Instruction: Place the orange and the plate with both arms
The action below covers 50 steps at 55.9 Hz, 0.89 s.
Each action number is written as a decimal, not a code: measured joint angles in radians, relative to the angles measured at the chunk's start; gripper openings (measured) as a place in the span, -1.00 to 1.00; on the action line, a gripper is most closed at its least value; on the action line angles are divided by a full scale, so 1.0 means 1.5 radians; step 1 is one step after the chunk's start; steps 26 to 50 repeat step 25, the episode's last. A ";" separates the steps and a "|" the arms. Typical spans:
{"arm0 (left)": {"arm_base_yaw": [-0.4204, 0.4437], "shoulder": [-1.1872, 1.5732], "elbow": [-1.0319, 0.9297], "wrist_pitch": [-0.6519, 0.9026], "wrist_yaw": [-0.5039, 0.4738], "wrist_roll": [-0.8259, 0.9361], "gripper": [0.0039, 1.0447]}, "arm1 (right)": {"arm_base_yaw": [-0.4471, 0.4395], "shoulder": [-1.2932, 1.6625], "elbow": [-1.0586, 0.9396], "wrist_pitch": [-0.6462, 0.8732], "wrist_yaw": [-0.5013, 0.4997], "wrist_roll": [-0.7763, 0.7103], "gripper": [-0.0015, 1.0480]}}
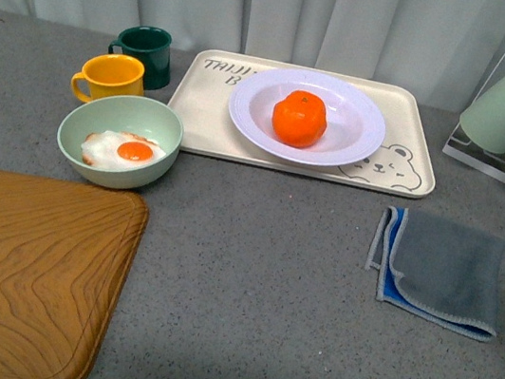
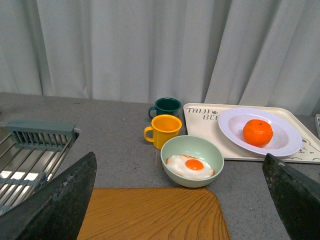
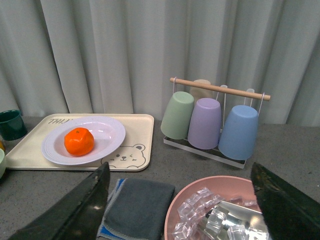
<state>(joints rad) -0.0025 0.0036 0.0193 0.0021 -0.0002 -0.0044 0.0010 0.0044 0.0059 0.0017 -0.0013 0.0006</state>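
a: sitting in the plate (image 1: 363, 130) on the far tray (image 1: 416, 129), the orange (image 1: 299, 118) looks placed?
b: seemingly done; left gripper (image 2: 180, 200) and right gripper (image 3: 180, 210) both spread, empty, well apart from it.

Soft, even light fills all three views, bright but not harsh. On the grey worktop (image 1: 258, 277) shadows are faint and short, hugging the base of the green bowl (image 1: 119, 140) and the folded cloth (image 1: 441, 270). The orange (image 1: 299, 118) carries a small pale sheen toward 12 o'clock, and the white plate (image 1: 336, 145) looks slightly washed out. In both wrist views the dark pincer fingers (image 2: 55, 200) (image 3: 75, 210) at 7 and 5 o'clock are blurred, too close to be sharp. The front view is slightly grainy.
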 joint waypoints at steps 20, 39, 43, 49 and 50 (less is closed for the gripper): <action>0.000 0.000 0.000 0.000 0.000 0.000 0.88 | 0.000 0.000 0.000 0.000 0.000 0.000 0.82; 0.000 0.000 0.000 0.000 0.000 0.000 0.88 | 0.000 0.000 0.000 0.000 0.000 0.000 0.82; 0.000 0.000 0.000 0.000 0.000 0.000 0.88 | 0.000 0.000 0.000 0.000 0.000 0.000 0.82; 0.000 0.000 0.000 0.000 0.000 0.000 0.88 | 0.000 0.000 0.000 0.000 0.000 0.000 0.82; 0.000 0.000 0.000 0.000 0.000 0.000 0.88 | 0.000 0.000 0.000 0.000 0.000 0.000 0.82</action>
